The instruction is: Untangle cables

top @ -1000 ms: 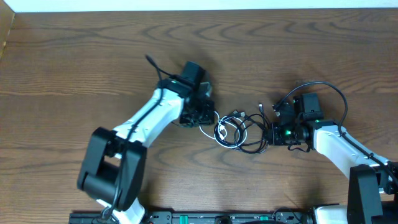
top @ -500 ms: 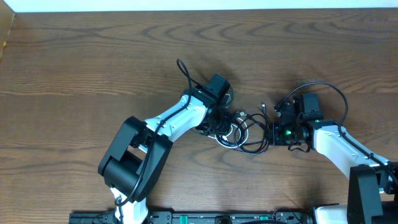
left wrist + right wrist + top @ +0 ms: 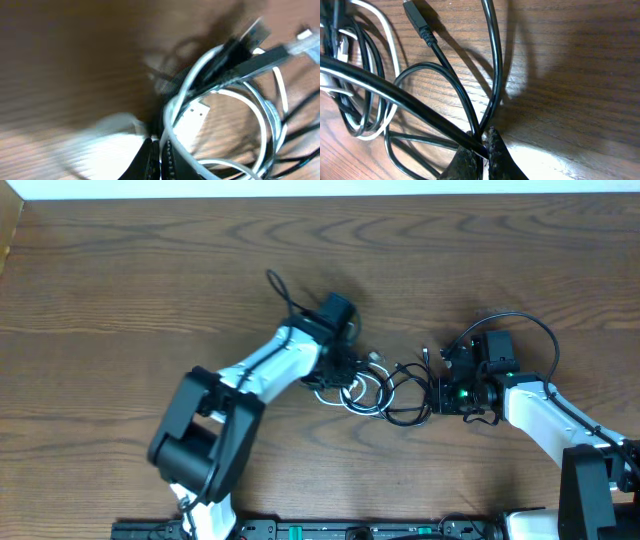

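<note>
Left gripper (image 3: 159,147) is brought right onto cables (image 3: 385,390) at centre, pinched on white cable (image 3: 168,125).
Right gripper (image 3: 482,142) is clamped on black cable (image 3: 410,105); strands are best drawn apart slowly, sideways.

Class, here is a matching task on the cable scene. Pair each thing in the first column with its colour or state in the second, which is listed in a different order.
Column 1:
1. left gripper
2. right gripper
3. table
4. black plug

Column 2:
A. brown wood grain
B. shut on a black cable
C. lying unheld on the wood
D. shut on the white cable

Pairs: 1-D, 2-B, 3-A, 4-C
</note>
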